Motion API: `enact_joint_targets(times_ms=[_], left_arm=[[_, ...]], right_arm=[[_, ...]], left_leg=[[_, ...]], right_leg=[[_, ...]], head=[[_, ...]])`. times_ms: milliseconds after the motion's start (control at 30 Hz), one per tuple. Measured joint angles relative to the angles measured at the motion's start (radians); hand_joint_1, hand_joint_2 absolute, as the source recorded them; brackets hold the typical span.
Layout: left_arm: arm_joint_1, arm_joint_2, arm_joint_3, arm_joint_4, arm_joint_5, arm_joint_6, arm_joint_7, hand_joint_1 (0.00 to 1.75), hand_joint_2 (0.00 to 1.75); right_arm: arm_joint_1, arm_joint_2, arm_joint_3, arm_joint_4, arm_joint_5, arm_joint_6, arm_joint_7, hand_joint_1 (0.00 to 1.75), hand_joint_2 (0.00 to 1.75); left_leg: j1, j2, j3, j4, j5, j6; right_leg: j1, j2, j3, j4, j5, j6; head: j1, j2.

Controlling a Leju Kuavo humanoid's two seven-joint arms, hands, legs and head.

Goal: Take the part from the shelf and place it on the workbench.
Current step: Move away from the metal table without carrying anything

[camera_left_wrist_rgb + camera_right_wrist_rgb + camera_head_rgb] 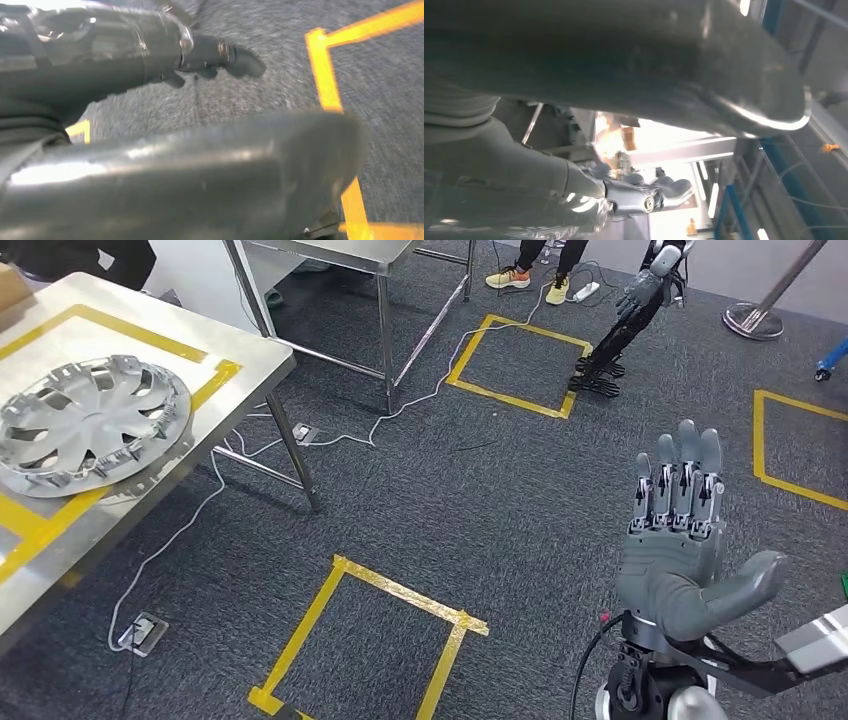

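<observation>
Right hand far from hubcap

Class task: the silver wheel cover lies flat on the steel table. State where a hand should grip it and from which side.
Grip the wheel cover at its rim where it is nearest the table edge, coming from the floor side: lying flat, only that rim offers a pinchable lip.

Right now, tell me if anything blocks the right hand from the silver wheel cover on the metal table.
Nothing visible does. The round silver wheel cover lies on the steel workbench at far left; the right hand is raised, fingers apart, over bare grey carpet.
</observation>
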Motion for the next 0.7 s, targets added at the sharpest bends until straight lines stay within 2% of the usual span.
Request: enact_joint_targets(times_ms=[33, 67, 100, 133, 167, 200, 233, 267, 300, 333, 400, 433, 467, 533, 567, 600, 633, 667, 700], left_arm=[[0.003, 0.001, -0.006, 0.0, -0.009, -0.004, 0.001, 0.0, 0.0], [0.007, 0.002, -0.012, 0.0, -0.018, -0.008, 0.003, 0.0, 0.0], [0.011, 0.005, -0.018, 0.0, -0.025, -0.012, 0.006, 0.0, 0.0], [0.015, 0.007, -0.024, 0.001, -0.03, -0.014, 0.009, 0.0, 0.0], [0.017, 0.008, -0.03, 0.0, -0.032, -0.015, 0.011, 0.0, 0.0], [0.018, 0.01, -0.035, 0.0, -0.032, -0.014, 0.012, 0.0, 0.0], [0.019, 0.012, -0.04, 0.0, -0.031, -0.013, 0.012, 0.0, 0.0], [0.019, 0.013, -0.044, 0.0, -0.028, -0.012, 0.013, 0.0, 0.0], [0.021, 0.014, -0.047, 0.0, -0.026, -0.011, 0.013, 0.0, 0.0], [0.024, 0.015, -0.051, 0.0, -0.025, -0.011, 0.013, 0.0, 0.0], [0.029, 0.016, -0.059, 0.0, -0.027, -0.011, 0.014, 0.0, 0.0], [0.03, 0.018, -0.063, 0.0, -0.03, -0.011, 0.016, 0.0, 0.0], [0.031, 0.019, -0.067, 0.0, -0.032, -0.011, 0.019, 0.0, 0.0], [0.035, 0.021, -0.074, 0.0, -0.035, -0.01, 0.029, 0.0, 0.0], [0.037, 0.023, -0.077, 0.0, -0.035, -0.009, 0.034, 0.0, 0.0], [0.039, 0.026, -0.08, 0.0, -0.034, -0.008, 0.038, 0.0, 0.0], [0.039, 0.029, -0.083, 0.0, -0.033, -0.006, 0.039, 0.0, 0.0], [0.038, 0.031, -0.086, -0.001, -0.032, -0.004, 0.04, 0.0, 0.0], [0.036, 0.033, -0.088, -0.002, -0.031, -0.002, 0.041, 0.0, 0.0]], right_arm=[[-0.007, 0.001, 0.0, -0.001, 0.008, 0.004, 0.003, 0.0, 0.0], [-0.01, 0.001, 0.001, -0.002, 0.02, 0.007, 0.007, 0.0, 0.0], [-0.012, 0.002, 0.001, -0.002, 0.035, 0.009, 0.011, 0.0, 0.0], [-0.015, 0.003, 0.002, -0.002, 0.05, 0.009, 0.015, 0.0, 0.0], [-0.018, 0.004, 0.002, -0.002, 0.065, 0.009, 0.018, 0.0, 0.0], [-0.022, 0.006, 0.002, -0.002, 0.079, 0.008, 0.02, 0.0, 0.0], [-0.024, 0.008, 0.003, -0.002, 0.092, 0.005, 0.022, 0.0, 0.0], [-0.025, 0.01, 0.003, -0.002, 0.109, 0.0, 0.022, 0.0, 0.0], [-0.026, 0.012, 0.005, -0.002, 0.129, -0.008, 0.023, 0.0, 0.0], [-0.026, 0.014, 0.006, -0.002, 0.149, -0.017, 0.022, 0.0, 0.0], [-0.025, 0.016, 0.009, -0.006, 0.183, -0.037, 0.018, 0.0, 0.0], [-0.025, 0.017, 0.011, -0.01, 0.193, -0.046, 0.014, 0.0, 0.0], [-0.026, 0.017, 0.012, -0.015, 0.201, -0.056, 0.009, 0.0, 0.0], [-0.028, 0.019, 0.013, -0.026, 0.215, -0.076, 0.0, 0.0, 0.0], [-0.028, 0.019, 0.013, -0.03, 0.22, -0.086, -0.003, 0.0, 0.0], [-0.025, 0.02, 0.012, -0.035, 0.225, -0.096, -0.007, 0.0, 0.0], [-0.024, 0.021, 0.01, -0.04, 0.229, -0.105, -0.011, 0.0, 0.0], [-0.023, 0.021, 0.006, -0.048, 0.235, -0.114, -0.014, 0.0, 0.0], [-0.022, 0.021, 0.002, -0.057, 0.242, -0.123, -0.016, 0.0, 0.0]], left_leg=[[-0.002, -0.015, -0.036, 0.065, -0.028, 0.002], [-0.005, -0.017, -0.072, 0.126, -0.047, 0.002], [-0.006, -0.015, -0.1, 0.164, -0.049, 0.002], [-0.007, -0.013, -0.111, 0.167, -0.031, 0.003], [-0.007, -0.015, -0.105, 0.134, 0.005, 0.004], [-0.005, -0.029, -0.084, 0.074, 0.049, 0.004], [-0.002, -0.057, -0.061, 0.014, 0.08, 0.006], [0.001, -0.081, -0.041, -0.034, 0.098, 0.007], [0.003, -0.1, -0.029, -0.062, 0.103, 0.008], [0.002, -0.104, -0.023, -0.07, 0.097, 0.011], [0.0, -0.076, -0.016, -0.079, 0.096, 0.018], [0.001, -0.061, -0.011, -0.083, 0.096, 0.023], [0.002, -0.044, -0.005, -0.088, 0.095, 0.027], [0.0, -0.008, 0.003, -0.092, 0.091, 0.033], [-0.002, 0.011, 0.005, -0.093, 0.087, 0.035], [-0.003, 0.028, 0.006, -0.092, 0.084, 0.034], [-0.003, 0.043, 0.009, -0.092, 0.081, 0.033], [-0.004, 0.057, 0.012, -0.092, 0.077, 0.031], [-0.004, 0.069, 0.017, -0.092, 0.073, 0.028]], right_leg=[[0.001, 0.009, 0.001, -0.001, 0.0, -0.005], [0.003, 0.021, 0.001, 0.0, -0.001, -0.007], [0.005, 0.035, 0.002, 0.001, -0.002, -0.009], [0.006, 0.05, 0.003, 0.004, -0.004, -0.01], [0.006, 0.064, 0.004, 0.008, -0.007, -0.009], [0.004, 0.078, 0.005, 0.013, -0.011, -0.007], [0.005, 0.09, 0.003, 0.021, -0.017, -0.003], [0.003, 0.103, 0.0, 0.028, -0.022, 0.003], [0.001, 0.114, -0.004, 0.034, -0.025, 0.009], [-0.002, 0.127, -0.008, 0.036, -0.026, 0.015], [-0.007, 0.148, -0.012, 0.036, -0.026, 0.026], [-0.007, 0.138, -0.017, 0.045, -0.032, 0.031], [-0.006, 0.116, -0.03, 0.072, -0.048, 0.036], [-0.006, 0.058, -0.086, 0.182, -0.101, 0.045], [-0.009, 0.042, -0.121, 0.245, -0.126, 0.049], [-0.012, 0.033, -0.147, 0.29, -0.136, 0.051], [-0.014, 0.029, -0.156, 0.301, -0.128, 0.052], [-0.016, 0.024, -0.146, 0.275, -0.102, 0.052], [-0.017, 0.014, -0.118, 0.216, -0.064, 0.05]], head=[[-0.004, 0.0], [-0.009, 0.0], [-0.012, 0.0], [-0.013, 0.0], [-0.015, 0.0], [-0.019, 0.0], [-0.024, 0.0], [-0.027, 0.0], [-0.028, 0.0], [-0.029, 0.0], [-0.028, 0.0], [-0.026, 0.0], [-0.021, 0.0], [-0.008, 0.0], [-0.003, 0.0], [0.001, 0.0], [0.005, 0.0], [0.008, 0.0], [0.01, 0.0]])
